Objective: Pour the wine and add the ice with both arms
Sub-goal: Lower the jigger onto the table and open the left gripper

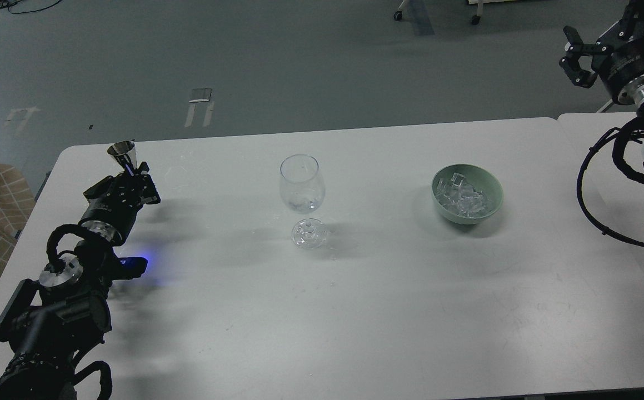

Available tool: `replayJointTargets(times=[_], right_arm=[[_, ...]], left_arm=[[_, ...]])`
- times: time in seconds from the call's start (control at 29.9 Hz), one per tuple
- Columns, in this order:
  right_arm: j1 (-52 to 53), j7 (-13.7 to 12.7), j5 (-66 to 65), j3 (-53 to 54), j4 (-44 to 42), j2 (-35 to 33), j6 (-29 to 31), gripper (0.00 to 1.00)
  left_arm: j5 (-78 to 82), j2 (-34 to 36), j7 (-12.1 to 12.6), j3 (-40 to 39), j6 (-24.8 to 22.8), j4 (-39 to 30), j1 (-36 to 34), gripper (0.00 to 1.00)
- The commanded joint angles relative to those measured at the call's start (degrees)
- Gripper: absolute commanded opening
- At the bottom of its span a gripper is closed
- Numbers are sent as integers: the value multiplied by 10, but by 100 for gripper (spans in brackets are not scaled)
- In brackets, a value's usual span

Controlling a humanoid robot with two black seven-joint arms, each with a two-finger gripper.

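Where it fills the green bowl point(495, 189), the ice point(460, 197) is clear, glinting cubes.

Materials and finishes, tabletop scene

Tabletop point(388, 311): matt white, smooth, faintly scuffed. Wine glass point(300, 186): clear, glossy glass. Bowl point(492, 191): pale green, satin finish; ice point(460, 197) inside glassy, whitish glints. Small cup point(122, 153) near left edge: polished metal. Both arms point(66, 289): matt black casing, silver metal joint caps, ribbed black cables.

Dim, cool, even light; soft shadows on the table point(355, 311).
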Motion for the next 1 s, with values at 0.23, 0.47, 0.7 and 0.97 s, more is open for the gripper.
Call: replayJointTargets(times=[0.23, 0.47, 0.7, 0.97], right_arm=[[1, 0, 0, 0, 1, 3, 0, 100], [-3, 0, 0, 0, 0, 2, 0, 100], [-3, 0, 0, 0, 0, 0, 0, 100], [-4, 1, 0, 0, 0, -1, 0, 100]], left_arm=[[-1, -4, -1, 0, 2, 0, -2, 31], [-1, -5, -1, 0, 2, 0, -2, 34], [-1, -12, -6, 0, 2, 0, -3, 37], [0, -12, -7, 0, 3, 0, -6, 40]])
